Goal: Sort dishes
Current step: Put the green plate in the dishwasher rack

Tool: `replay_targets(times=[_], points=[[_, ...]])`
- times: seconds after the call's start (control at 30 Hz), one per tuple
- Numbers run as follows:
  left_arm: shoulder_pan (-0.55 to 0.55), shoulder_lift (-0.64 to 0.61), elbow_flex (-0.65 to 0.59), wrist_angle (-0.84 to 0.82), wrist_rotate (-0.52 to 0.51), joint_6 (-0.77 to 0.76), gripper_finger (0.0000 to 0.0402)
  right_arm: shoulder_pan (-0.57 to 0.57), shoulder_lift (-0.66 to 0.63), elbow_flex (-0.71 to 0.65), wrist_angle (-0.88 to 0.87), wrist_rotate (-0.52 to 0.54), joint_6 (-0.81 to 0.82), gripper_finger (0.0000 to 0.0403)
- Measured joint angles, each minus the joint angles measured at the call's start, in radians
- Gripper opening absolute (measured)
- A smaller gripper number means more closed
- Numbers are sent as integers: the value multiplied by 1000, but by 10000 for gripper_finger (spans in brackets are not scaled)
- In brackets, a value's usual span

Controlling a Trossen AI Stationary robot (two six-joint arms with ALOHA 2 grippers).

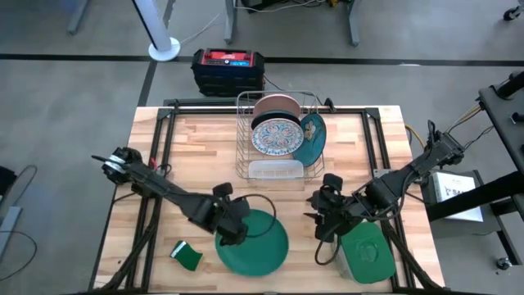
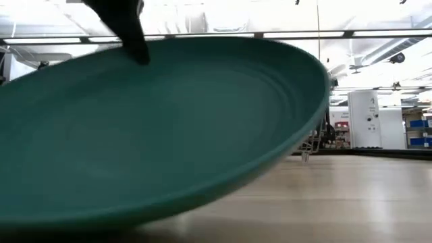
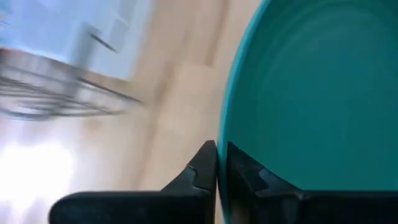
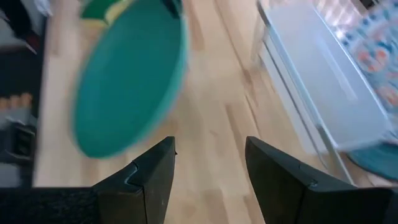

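**Four plates racked, the fifth just gripped**

Four dishes are standing in the wire rack (image 1: 278, 135) in the high view: the salmon-pink plate (image 1: 277, 106), a dark plate, the ornamented white plate (image 1: 277, 136) and the dark teal plate (image 1: 311, 138). The bright teal-green plate (image 1: 254, 242) is held tilted above the worktop's (image 1: 205, 156) near edge, with the left gripper (image 1: 230, 232) sitting on its rim. The right gripper (image 1: 326, 223) is moving beside the green-lidded container (image 1: 367, 252); a sponge (image 1: 187, 256) is lying near the left corner.

In the low view the plate (image 2: 162, 128) is tilting, one edge raised off the wood.

In the left wrist view the fingers (image 3: 205, 171) are pinching the rim (image 3: 227, 124) tightly.

In the right wrist view the right fingers (image 4: 155, 171) are standing apart, gripping nothing.

Judging by this, the last plate's pick-up is under way; next it needs turning upright and slotting into a free gap in the rack.
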Motion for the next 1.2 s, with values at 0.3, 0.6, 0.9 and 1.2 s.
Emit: replay_targets(times=[0.3, 0.6, 0.9, 1.2], points=[[-59, 0, 72, -67, -171, -8, 5, -7, 0, -11, 102, -26, -21, 228], [-74, 4, 70, -60, -261, -20, 5, -33, 1, -95, 247, -17, -9, 267], [-75, 4, 70, -43, -340, -21, 5, -57, 1, -141, 296, -3, 5, 268], [-75, 4, 71, -10, -430, -11, 5, -64, 1, -169, 327, -17, -14, 269]])
